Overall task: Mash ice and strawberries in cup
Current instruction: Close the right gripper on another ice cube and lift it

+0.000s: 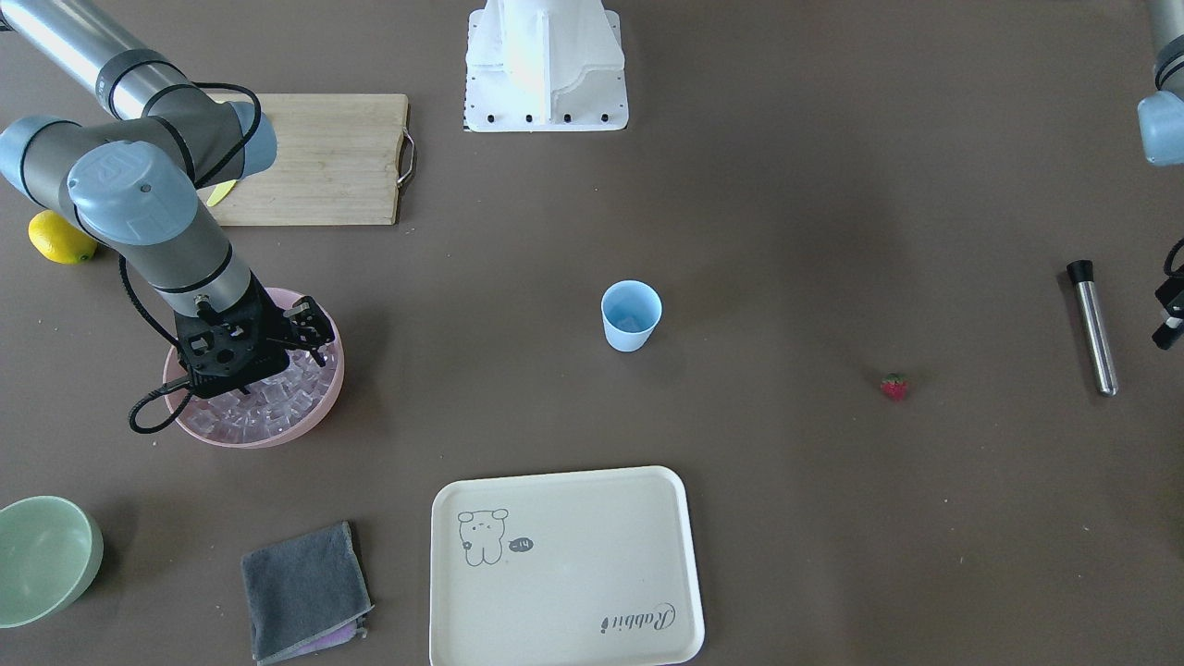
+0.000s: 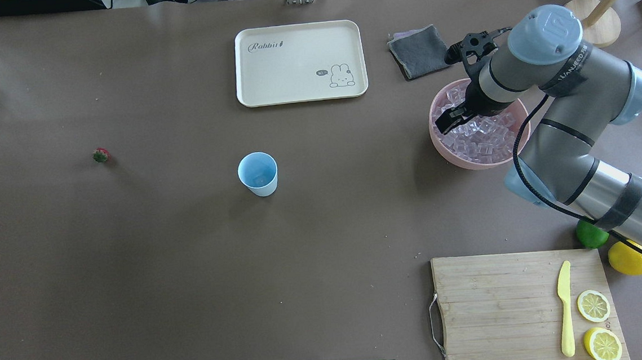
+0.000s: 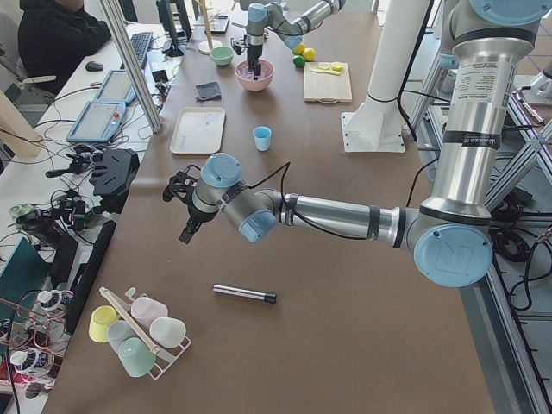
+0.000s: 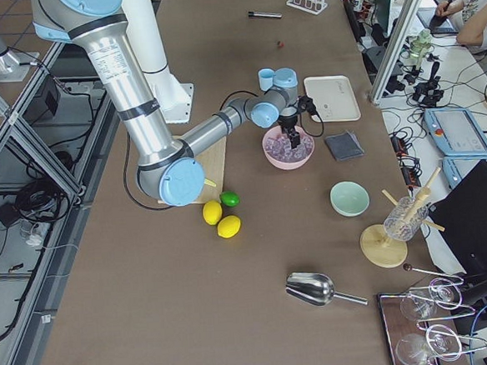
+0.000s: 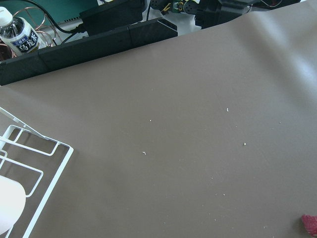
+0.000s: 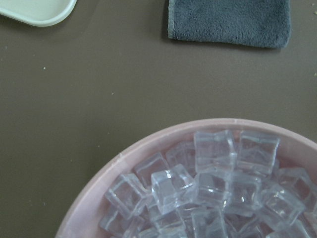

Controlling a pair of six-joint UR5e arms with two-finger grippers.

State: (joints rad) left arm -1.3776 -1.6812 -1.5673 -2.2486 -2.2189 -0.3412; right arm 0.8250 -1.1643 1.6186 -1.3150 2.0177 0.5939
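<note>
Brown tabletop spreads wide around the cup, strawberry well apart.

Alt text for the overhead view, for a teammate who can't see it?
The right gripper hangs low over the pink bowl heaped with ice at the right. The blue cup stands mid-table, and the strawberry lies alone far to its left.

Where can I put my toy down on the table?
Big bare patch between the cup and the strawberry, and another from the cup toward the cutting board. It's crowded around the pink bowl, where the right claw hangs over the ice.
</note>
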